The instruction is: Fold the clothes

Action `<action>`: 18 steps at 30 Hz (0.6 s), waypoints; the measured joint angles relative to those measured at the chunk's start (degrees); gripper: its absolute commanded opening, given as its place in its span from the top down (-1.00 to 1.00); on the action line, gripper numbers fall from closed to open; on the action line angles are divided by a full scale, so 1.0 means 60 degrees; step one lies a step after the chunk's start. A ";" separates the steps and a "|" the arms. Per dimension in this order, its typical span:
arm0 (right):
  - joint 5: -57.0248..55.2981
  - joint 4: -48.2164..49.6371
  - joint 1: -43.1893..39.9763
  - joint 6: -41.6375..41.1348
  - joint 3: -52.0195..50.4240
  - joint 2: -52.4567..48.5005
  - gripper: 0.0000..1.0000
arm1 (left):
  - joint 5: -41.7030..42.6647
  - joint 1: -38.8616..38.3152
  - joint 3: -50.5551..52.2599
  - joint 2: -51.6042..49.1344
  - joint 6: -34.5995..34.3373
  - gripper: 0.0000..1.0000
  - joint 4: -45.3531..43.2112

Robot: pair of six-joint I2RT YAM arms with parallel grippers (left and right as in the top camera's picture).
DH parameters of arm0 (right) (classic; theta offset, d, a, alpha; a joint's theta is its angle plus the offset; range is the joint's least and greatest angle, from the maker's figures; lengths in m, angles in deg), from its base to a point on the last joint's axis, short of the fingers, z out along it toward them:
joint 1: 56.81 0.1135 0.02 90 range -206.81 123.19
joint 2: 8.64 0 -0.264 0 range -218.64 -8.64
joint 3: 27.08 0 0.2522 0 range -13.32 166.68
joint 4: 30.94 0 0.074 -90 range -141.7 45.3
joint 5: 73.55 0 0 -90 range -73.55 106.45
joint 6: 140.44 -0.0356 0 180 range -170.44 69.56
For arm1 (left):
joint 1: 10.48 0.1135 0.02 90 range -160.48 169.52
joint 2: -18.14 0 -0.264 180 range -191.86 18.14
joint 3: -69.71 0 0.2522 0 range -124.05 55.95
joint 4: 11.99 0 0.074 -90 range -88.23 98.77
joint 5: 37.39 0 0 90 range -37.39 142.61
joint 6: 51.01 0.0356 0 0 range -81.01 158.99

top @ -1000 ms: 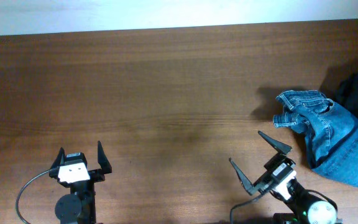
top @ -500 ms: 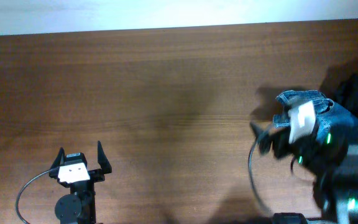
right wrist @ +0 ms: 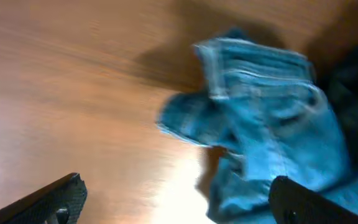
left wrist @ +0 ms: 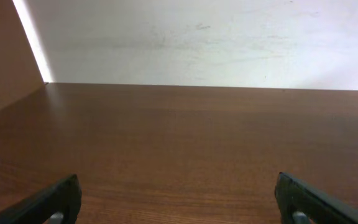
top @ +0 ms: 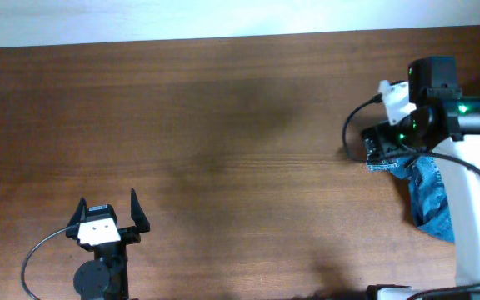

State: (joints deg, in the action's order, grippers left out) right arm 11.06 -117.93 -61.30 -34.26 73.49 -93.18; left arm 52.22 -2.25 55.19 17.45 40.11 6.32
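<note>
The crumpled blue denim jeans lie bunched at the right edge of the brown wooden surface, partly hidden overhead by the right arm, which has swung up from the near edge since a second ago. The right gripper holds its fingers wide apart above the jeans, gripping nothing. The left gripper, unmoved at near left, is likewise spread and empty.

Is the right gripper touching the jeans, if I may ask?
Cannot tell. In the right wrist view the open right gripper frames the jeans, one finger overlapping them, but blur hides any gap; overhead, the arm covers both.
</note>
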 measured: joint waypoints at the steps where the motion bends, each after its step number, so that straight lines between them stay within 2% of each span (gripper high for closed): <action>1: -0.0219 0.0076 -0.0117 -0.0208 0.0000 -0.0011 -0.97 | 0.0000 0.0000 0.0000 0.0000 0.0000 -0.98 0.0000; 6: -0.0874 0.0710 -0.1457 -0.1639 0.0051 -0.0011 -0.97 | 0.0000 0.0000 0.0004 0.0000 0.0000 -0.98 0.0000; 11: -0.0430 0.0863 -0.2951 -0.3468 0.0051 -0.0011 -0.97 | 0.0000 0.0000 0.0004 0.0000 0.0000 -0.98 0.0000; 18: 0.0051 0.0412 -0.4182 -0.4127 0.0055 -0.0011 -0.97 | -0.0040 0.0000 0.0004 0.0000 0.0040 -0.98 0.0000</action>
State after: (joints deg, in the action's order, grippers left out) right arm 11.37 -115.46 -86.39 -59.02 73.82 -93.24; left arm 51.98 -2.25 55.22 17.45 40.35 6.32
